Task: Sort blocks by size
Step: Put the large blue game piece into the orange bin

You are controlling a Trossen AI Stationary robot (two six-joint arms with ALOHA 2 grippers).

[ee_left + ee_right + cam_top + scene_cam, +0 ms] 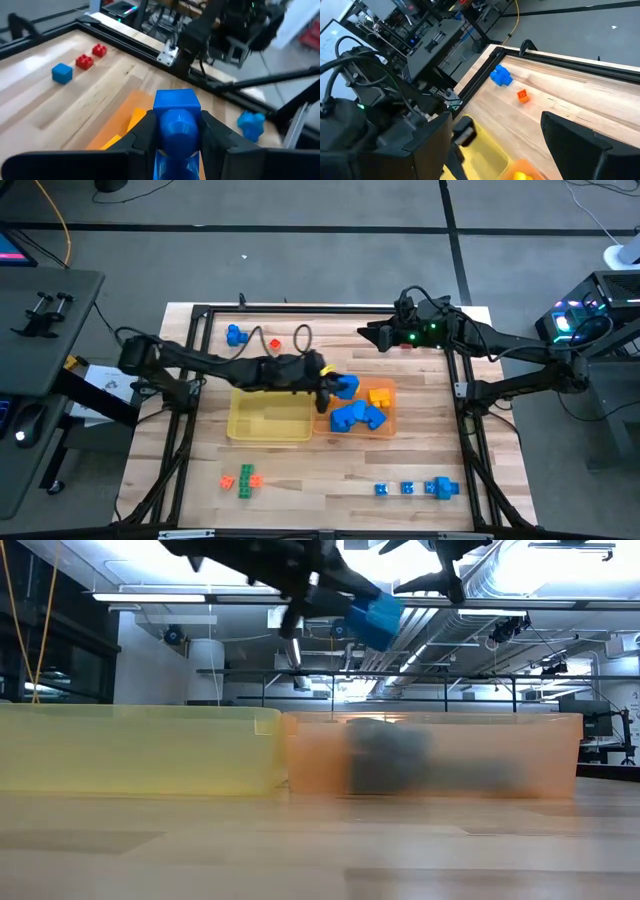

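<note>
My left gripper [328,387] is shut on a larger blue block [346,387], held high above the orange tray [388,426]; the low view shows this block [376,620] well above both trays. In the orange tray lie more blue blocks [355,416] and a yellow one [380,393]. The yellow tray [268,420] stands against the orange tray's left side. My right gripper [373,333] is open and holds nothing, above the table's far edge to the right of the middle. My left gripper pinches the blue block by two opposite sides [176,131] between its two fingers [142,131]. The block's far end [176,100] sticks out past the fingertips. The fingers come from the table's left. The block is lifted clear, above the orange tray.
Loose blocks lie on the table: a blue one [235,335] and an orange one [275,343] at the far left, an orange one [228,479] and a green one [247,480] at the near left, and three blue ones [410,488] at the near right. Red blocks [85,61] lie near the far edge.
</note>
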